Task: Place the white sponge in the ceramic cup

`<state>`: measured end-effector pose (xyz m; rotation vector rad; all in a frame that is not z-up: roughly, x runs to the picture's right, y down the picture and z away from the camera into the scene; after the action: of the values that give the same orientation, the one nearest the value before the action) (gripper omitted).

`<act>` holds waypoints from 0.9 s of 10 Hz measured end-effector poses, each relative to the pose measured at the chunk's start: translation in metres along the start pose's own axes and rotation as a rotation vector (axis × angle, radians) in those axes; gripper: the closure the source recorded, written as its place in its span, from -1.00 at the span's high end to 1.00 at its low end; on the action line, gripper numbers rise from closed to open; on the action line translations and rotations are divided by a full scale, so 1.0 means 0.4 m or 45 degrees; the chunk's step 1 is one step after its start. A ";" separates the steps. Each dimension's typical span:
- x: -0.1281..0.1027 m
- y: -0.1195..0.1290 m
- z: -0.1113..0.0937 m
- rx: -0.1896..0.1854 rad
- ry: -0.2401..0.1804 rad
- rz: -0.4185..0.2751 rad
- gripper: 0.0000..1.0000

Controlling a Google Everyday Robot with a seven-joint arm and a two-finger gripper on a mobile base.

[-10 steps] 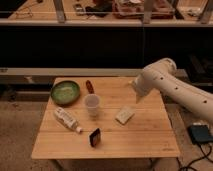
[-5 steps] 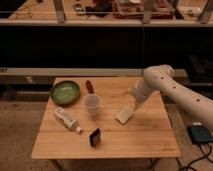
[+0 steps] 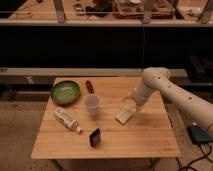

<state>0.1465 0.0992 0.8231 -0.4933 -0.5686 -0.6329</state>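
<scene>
Your robot's gripper hangs over the right half of the wooden bench, just above the white sponge; you cannot tell from this view whether it is spread or closed, or whether it touches the sponge. The sponge lies flat between the bench's middle and its right edge. The ceramic cup stands upright near the middle, apart from the sponge. A green bowl sits at the back left corner with a small red object beside it. A white bottle lies on its side toward the left edge, and a small dark object stands near the front edge.
</scene>
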 end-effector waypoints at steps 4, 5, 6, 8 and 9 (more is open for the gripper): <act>0.020 -0.061 0.052 0.105 0.121 -0.068 0.30; 0.029 -0.062 0.061 0.122 0.165 -0.073 0.30; 0.030 -0.055 0.076 0.111 0.209 -0.090 0.30; 0.029 -0.015 0.092 0.040 0.272 -0.123 0.30; 0.025 0.002 0.097 0.017 0.286 -0.127 0.30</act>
<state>0.1408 0.1184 0.8579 -0.3769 -0.3860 -0.7684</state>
